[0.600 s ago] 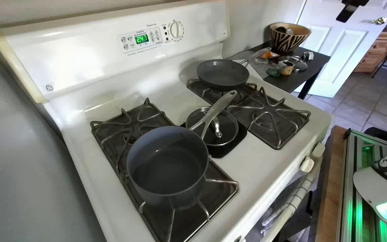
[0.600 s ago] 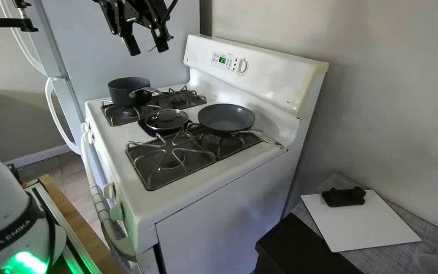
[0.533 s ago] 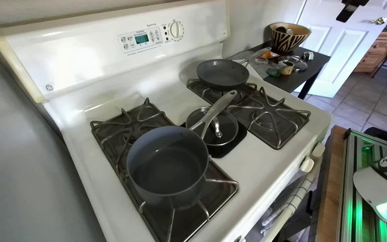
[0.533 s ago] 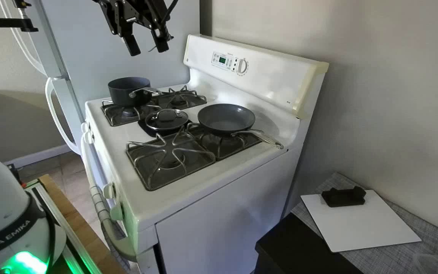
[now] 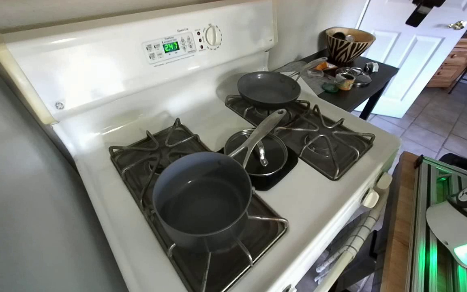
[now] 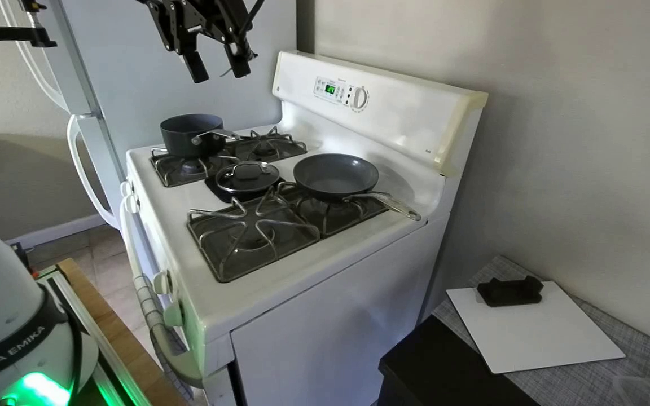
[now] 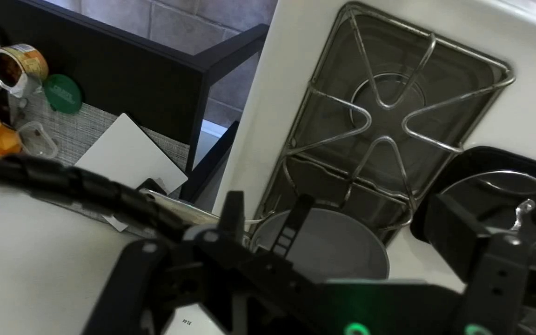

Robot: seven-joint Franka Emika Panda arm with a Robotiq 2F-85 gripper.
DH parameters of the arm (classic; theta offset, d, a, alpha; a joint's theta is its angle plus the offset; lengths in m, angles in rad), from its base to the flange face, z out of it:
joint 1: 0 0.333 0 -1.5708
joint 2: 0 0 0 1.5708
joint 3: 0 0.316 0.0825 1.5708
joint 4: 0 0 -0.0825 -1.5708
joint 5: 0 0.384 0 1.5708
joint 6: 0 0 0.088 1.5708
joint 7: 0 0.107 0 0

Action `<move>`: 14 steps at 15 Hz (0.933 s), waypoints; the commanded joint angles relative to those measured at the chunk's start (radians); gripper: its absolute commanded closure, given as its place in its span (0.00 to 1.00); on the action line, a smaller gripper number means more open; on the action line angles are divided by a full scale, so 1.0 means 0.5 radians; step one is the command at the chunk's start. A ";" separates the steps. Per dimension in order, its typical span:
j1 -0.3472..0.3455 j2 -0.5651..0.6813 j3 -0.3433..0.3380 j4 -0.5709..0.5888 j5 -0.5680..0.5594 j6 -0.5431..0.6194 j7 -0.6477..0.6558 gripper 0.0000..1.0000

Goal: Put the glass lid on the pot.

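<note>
Black two-fingered gripper (image 6: 220,75) hangs high, fingers parted. Round clear-glass, metal-rimmed lid (image 6: 247,182) lies between burner grates (image 7: 387,106). Deep round dark-grey pot (image 5: 203,198) shows its inner floor only in an exterior view.

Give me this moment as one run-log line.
pot: uncovered, on stove | lid: off, on black base | gripper: open, empty, raised | placement: not yet done

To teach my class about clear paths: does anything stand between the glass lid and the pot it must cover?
Possibly the handle of the pot: in an exterior view it crosses in front of the glass lid, though I cannot tell whether it overhangs the lid. Nothing visible covers the pot's open top.
</note>
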 commanded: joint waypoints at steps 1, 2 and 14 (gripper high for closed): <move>0.021 0.064 -0.028 0.026 -0.006 0.006 0.065 0.00; 0.023 0.169 -0.059 0.053 0.037 0.029 0.094 0.00; 0.184 1.041 -0.338 0.215 0.980 0.249 -0.033 0.00</move>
